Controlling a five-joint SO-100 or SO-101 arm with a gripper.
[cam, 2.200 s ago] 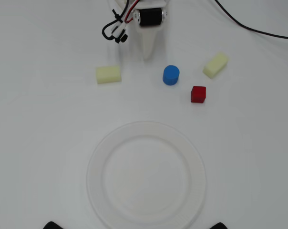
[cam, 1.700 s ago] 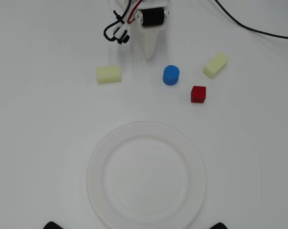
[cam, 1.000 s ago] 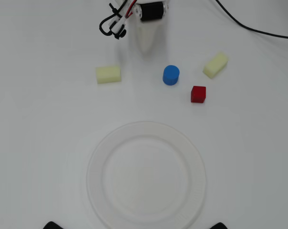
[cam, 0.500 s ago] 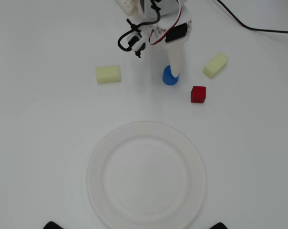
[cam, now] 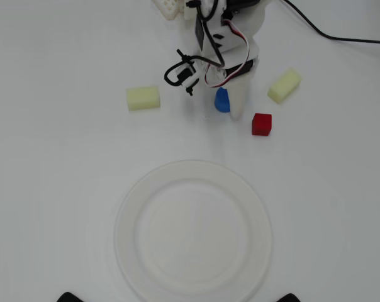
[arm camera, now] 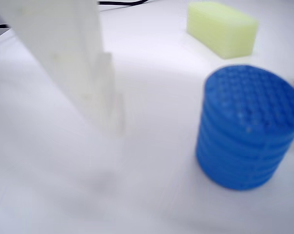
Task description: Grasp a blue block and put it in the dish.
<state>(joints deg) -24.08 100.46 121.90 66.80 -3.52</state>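
While the arm reaches down from the top edge of the overhead view, the scene reads from left to right as a pale yellow block (cam: 143, 97), then the arm's black wiring, then the blue block (cam: 222, 100) with a white gripper finger (cam: 238, 100) just to its right, then a red cube (cam: 261, 124) and a second pale yellow block (cam: 284, 85). Below them all, well apart from the blue block, lies the dish (cam: 193, 229), a large white plate with nothing on it. In the wrist view one white finger (arm camera: 83, 73) hangs blurred at the left, the bare table runs between, and the blue cylinder (arm camera: 247, 126) stands upright at the right with a clear gap to that finger; a yellow block (arm camera: 224, 28) sits behind it. The gripper (cam: 230, 104) looks open and holds nothing, though the second finger's place is hard to make out in either view. The step in hand appears to be the approach to the grasp. To do it well, the jaws should straddle the cylinder so it sits centred between them, low enough to grip its ribbed side wall rather than its top, and close gently so the round body does not squirt sideways toward the red cube.
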